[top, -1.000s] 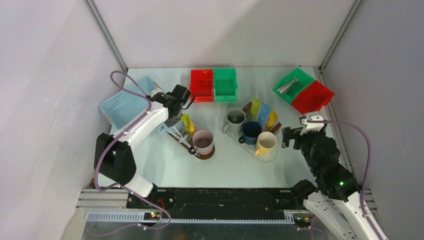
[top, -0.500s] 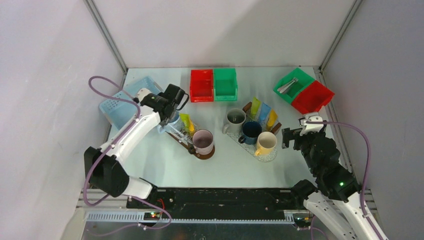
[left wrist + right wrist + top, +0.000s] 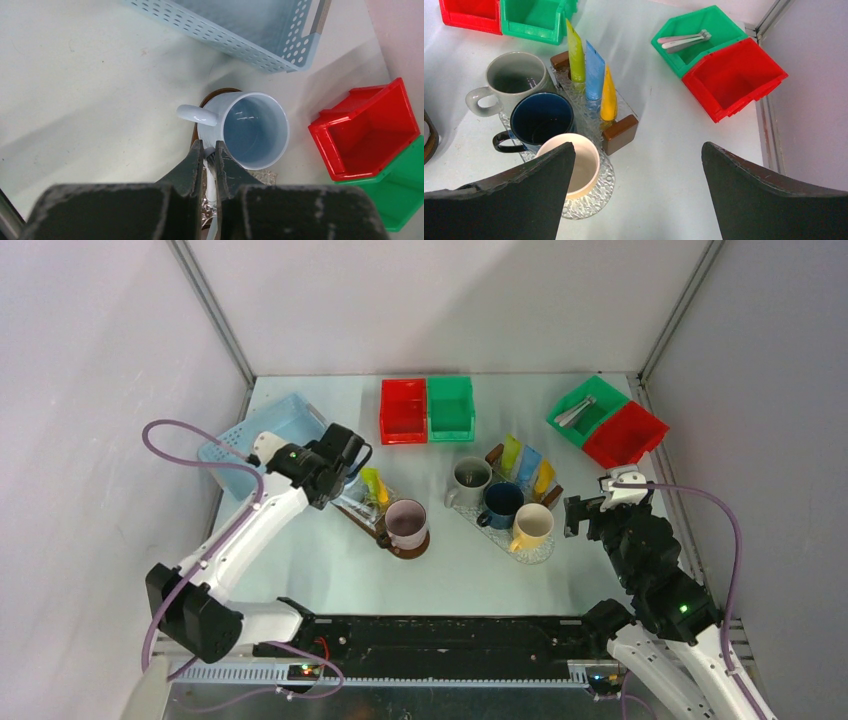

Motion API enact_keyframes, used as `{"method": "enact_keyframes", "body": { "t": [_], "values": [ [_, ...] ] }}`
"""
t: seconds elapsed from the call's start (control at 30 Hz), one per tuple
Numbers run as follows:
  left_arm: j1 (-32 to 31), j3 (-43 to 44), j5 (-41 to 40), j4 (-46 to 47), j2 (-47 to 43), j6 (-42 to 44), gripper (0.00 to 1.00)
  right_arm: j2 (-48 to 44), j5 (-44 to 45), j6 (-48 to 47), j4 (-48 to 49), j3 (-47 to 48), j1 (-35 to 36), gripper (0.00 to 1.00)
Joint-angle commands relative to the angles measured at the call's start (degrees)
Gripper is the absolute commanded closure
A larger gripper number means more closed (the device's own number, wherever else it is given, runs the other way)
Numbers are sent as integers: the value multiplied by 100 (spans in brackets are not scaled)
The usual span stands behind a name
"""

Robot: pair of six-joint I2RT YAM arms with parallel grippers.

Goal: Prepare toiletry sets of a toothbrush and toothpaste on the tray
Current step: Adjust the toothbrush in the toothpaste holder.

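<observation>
The pale blue mug (image 3: 255, 130) is glossy glazed ceramic. Near it, the basket (image 3: 240, 30) is matt perforated plastic; to its right, the red bin (image 3: 370, 130) is smooth shiny plastic. Just beside it, the toothbrush (image 3: 212, 175) looks smooth white plastic. The table (image 3: 75, 90) under it is matt.

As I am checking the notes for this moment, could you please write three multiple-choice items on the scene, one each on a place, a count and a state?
1. Where do the spare toothbrushes lie?
A. in a red bin
B. in the far-right green bin
C. in the blue basket

2. How many tubes stand on the right tray?
A. two
B. three
C. five

3. How is the right gripper?
A. shut on a mug
B. shut on a tube
C. open and empty

Answers:
1. B, the pale handles lie inside that green bin.
2. B, lime, blue and yellow tubes stand in a row.
3. C, its fingers stand wide apart with nothing between them.
</observation>
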Motion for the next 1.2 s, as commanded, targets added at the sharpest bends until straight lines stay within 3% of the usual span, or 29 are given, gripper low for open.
{"method": "enact_keyframes", "body": {
  "t": [0.0, 0.9, 1.17],
  "values": [
    [-180, -72, -622, -193, -161, -623, 95, -38, 79, -41, 202, 8, 31, 0],
    [-1348, -210, -1648, -1381, 111, -3054, 90, -178, 36, -22, 211, -74, 41, 0],
    [-1450, -231, -1708, -1508, 120, -3227, 74, -213, 16, -26, 217, -79, 43, 0]
  ]
}}
